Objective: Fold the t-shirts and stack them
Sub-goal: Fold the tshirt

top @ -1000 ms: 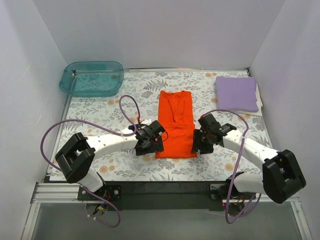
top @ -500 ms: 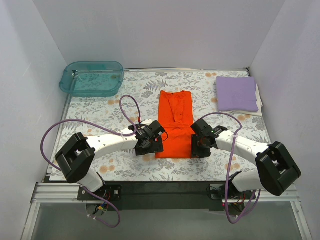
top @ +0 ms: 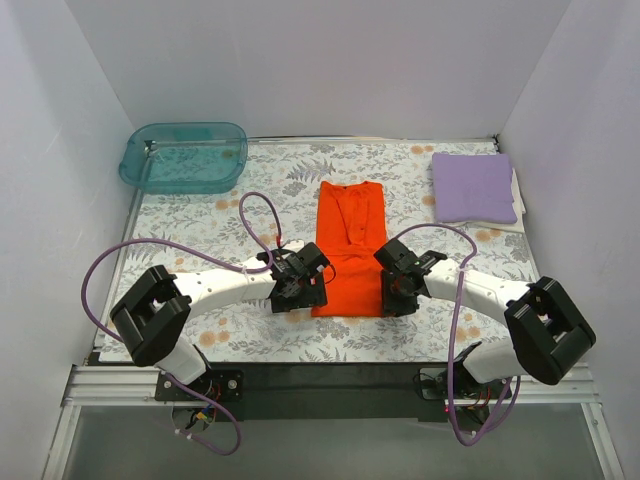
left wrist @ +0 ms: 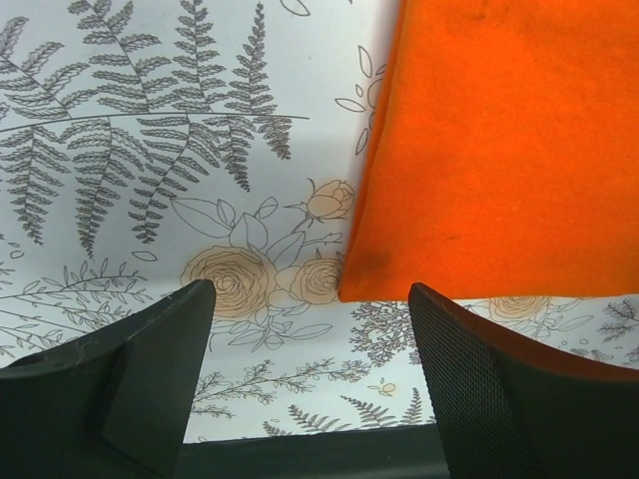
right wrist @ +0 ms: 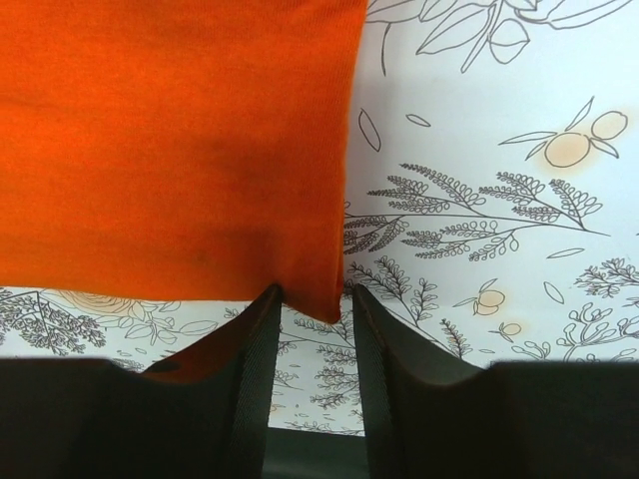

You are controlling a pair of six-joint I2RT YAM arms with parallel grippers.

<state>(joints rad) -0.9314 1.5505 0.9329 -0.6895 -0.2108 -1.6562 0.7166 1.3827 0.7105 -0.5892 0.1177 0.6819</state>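
Looking down from the top camera, the orange shirt (top: 350,245) lies in the middle of the table (top: 200,220), folded into a long narrow strip with its collar toward the top of the frame. The purple shirt (top: 473,187) sits well apart at the upper right as a flat folded square, and the tub (top: 185,157) stands at the upper left. Both arms reach in from the bottom edge. The left gripper (top: 300,300) is at the strip's lower left corner and the right gripper (top: 397,303) at its lower right corner, both low over the cloth.

In the left wrist view, the left gripper (left wrist: 310,294) is spread wide, holding nothing. Its dark fingers (left wrist: 130,379) rise from the bottom of the frame, and the orange shirt (left wrist: 499,140) fills the upper right. The shirt's corner lies in the gap, nearer the right-hand finger and apart from both, with the flowered table (left wrist: 150,150) bare to the left.

In the right wrist view, the right gripper (right wrist: 315,299) has its fingers (right wrist: 250,379) drawn close together at the bottom centre. The corner of the orange shirt (right wrist: 170,140) dips down between them and reaches only into the top of the gap. Whether they truly pinch the cloth I cannot tell. The table (right wrist: 479,200) shows at the right.
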